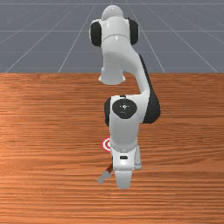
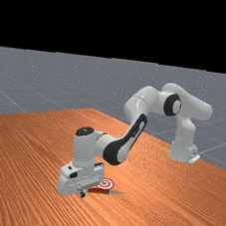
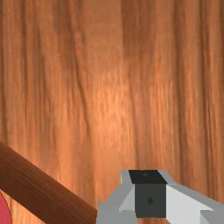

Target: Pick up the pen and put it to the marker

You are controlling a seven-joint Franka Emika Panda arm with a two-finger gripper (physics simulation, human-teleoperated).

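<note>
Right now my end effector [image 2: 82, 194] hangs low over the worktop [image 1: 52, 144], and I cannot tell whether it is open or closed, or whether it grips the pen [image 1: 108, 170]. In the far view, the pen's brown part comes out from beside my hand and its pale grey end points to that view's right; the pen looks about level there. The front view has that grey end slanting out toward the left and near side, while the brown part runs back under my hand. Looking down from my hand, I see the brown part slant in close beside my end effector; whether they touch, I cannot tell. Just beside the pen is the marker [image 2: 105, 183], red and white rings flat on the worktop, farther back than the pen in the front view and partly hidden by my arm [image 1: 124, 127].
</note>
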